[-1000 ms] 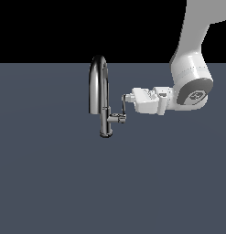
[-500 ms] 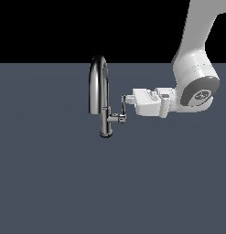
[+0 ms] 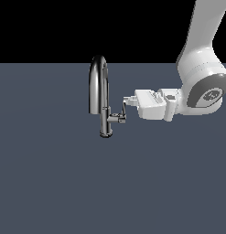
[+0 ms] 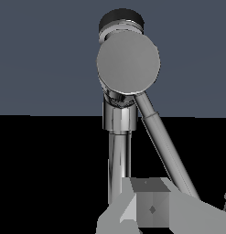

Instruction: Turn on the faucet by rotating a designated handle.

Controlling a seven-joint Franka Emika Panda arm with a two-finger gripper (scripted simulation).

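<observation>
Tool point(image 3: 126, 101) horizontal, tips at handle point(image 3: 123, 109) on the faucet point(image 3: 101, 96) stem's exterior-view right; jaw state unreadable. Only wrist view shows lever point(image 4: 165, 153) running diagonally beside one finger point(image 4: 151, 208).

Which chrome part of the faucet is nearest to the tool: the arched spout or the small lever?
The small lever, the handle, sits right at the tool; the tall arched spout rises beyond the stem, farther off.
</observation>
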